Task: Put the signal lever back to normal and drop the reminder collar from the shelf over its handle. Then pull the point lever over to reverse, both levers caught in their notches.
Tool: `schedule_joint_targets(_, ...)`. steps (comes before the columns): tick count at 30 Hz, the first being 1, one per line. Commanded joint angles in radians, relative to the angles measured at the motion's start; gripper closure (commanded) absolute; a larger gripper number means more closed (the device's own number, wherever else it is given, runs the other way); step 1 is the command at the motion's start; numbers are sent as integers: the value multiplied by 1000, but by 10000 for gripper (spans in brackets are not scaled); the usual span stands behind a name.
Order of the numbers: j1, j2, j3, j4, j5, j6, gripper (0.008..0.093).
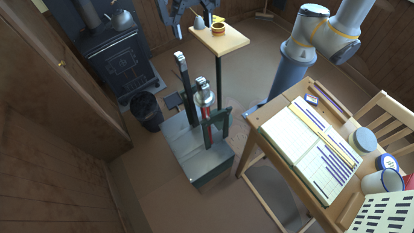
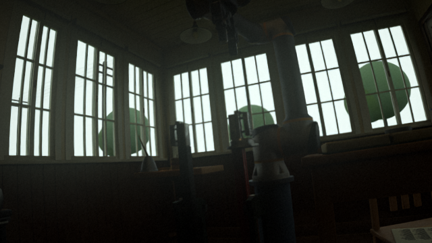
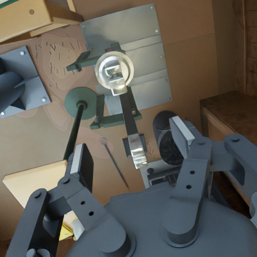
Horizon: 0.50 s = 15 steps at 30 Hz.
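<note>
A pale metal collar (image 1: 204,97) rings the red signal lever (image 1: 206,116) just under its handle, and the black point lever (image 1: 186,90) stands taller right beside it on the grey frame. On the small shelf (image 1: 219,37) behind the levers sits a yellow ring with a red band (image 1: 218,29). My gripper (image 1: 193,22) hangs open and empty high above the shelf's near edge. From the wrist camera I look down between my fingers (image 3: 132,145) at the collar (image 3: 114,69) and the point lever's handle (image 3: 137,151).
Behind the levers stand a black stove (image 1: 119,57) with a kettle and a dark coal bucket (image 1: 146,111). The arm's base (image 1: 291,69) rises to the right, next to a desk (image 1: 326,151) with an open register. A grey cone (image 1: 199,23) shares the shelf.
</note>
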Motion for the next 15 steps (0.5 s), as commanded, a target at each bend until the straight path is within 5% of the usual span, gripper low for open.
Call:
schedule_joint_targets(1, 0, 0, -1, 0, 0, 3, 234)
schedule_joint_targets(6, 0, 0, -1, 0, 0, 13, 234)
schedule_joint_targets(15, 0, 0, -1, 0, 0, 15, 80)
